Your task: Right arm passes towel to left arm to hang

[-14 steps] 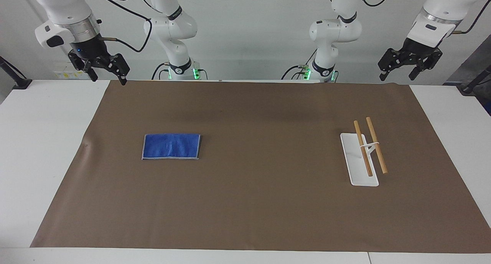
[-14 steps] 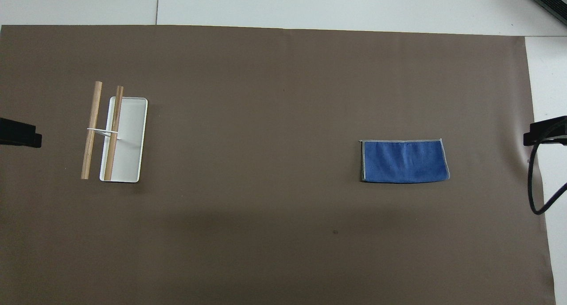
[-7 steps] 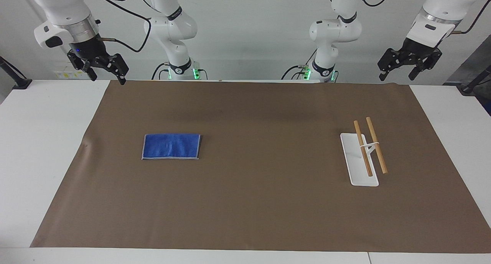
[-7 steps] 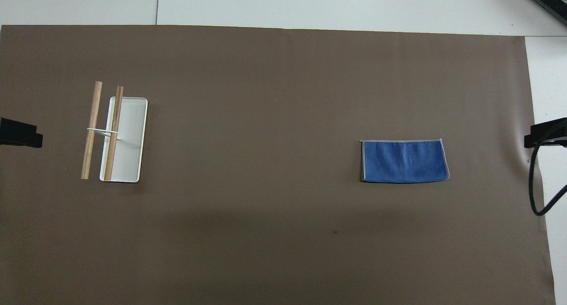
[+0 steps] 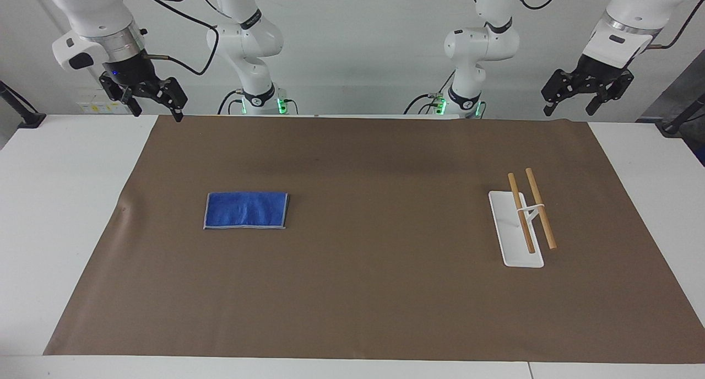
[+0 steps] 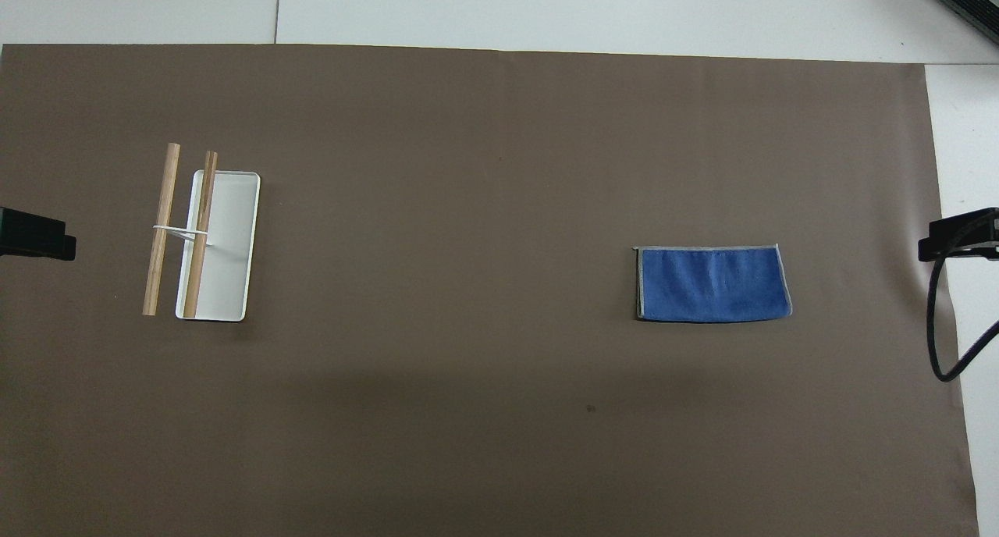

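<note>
Facing view: the right gripper hangs in the air at about 10 o'clock of the picture, over the mat's corner nearest the robots at the right arm's end of the table. Its fingers stand spread apart and empty, touching nothing. The left gripper hangs at about 2 o'clock, over the table's edge nearest the robots at the left arm's end — jaws likewise wide, holding nothing.

The towel lies flat and folded on the brown mat, toward the right arm's end, well apart from both grippers; in the overhead view it sits at roughly 3 o'clock. The rack stands on its white base toward the left arm's end, its two wooden bars running side by side above the base, and shows at about 9 o'clock in the overhead view.

Against the earlier frames little differs. The right gripper has stayed where it was half a second ago, with its spread unchanged. The left gripper has not moved either. Towel and rack lie where they lay.
</note>
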